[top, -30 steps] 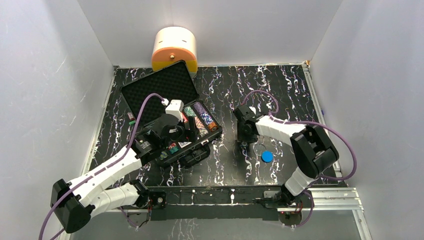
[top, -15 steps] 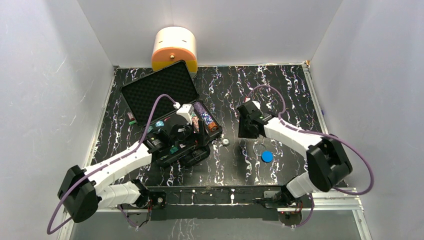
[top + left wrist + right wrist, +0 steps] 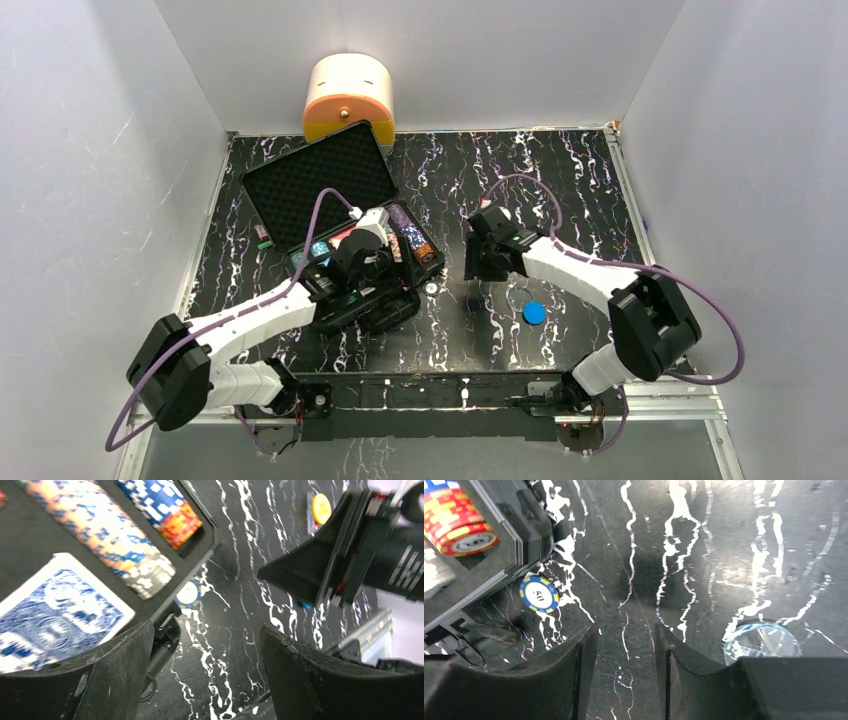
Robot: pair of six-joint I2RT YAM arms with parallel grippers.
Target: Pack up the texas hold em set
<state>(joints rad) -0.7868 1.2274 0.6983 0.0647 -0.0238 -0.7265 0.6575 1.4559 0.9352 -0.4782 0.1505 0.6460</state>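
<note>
The black briefcase (image 3: 300,185) lies open at the left, its foam lid tilted back. It holds rows of poker chips (image 3: 410,235) and a blue card deck (image 3: 60,625). One loose blue-and-yellow chip (image 3: 431,288) lies on the table by the case's right corner, also seen in the left wrist view (image 3: 189,594) and the right wrist view (image 3: 539,594). My left gripper (image 3: 390,275) is open and empty over that corner (image 3: 206,630). My right gripper (image 3: 478,262) is open and empty just right of the chip (image 3: 626,630). A blue disc (image 3: 534,313) lies near it. A yellow disc (image 3: 321,508) shows beyond the right arm.
A cream-and-orange rounded container (image 3: 348,97) stands at the back behind the case lid. A clear round piece (image 3: 761,640) lies on the table by my right fingers. White walls close in the table on three sides. The case's latch (image 3: 489,630) sticks out at its front.
My left gripper moved right to the case's front right corner. A loose chip appeared on the table beside the case. My right gripper moved left toward it.
</note>
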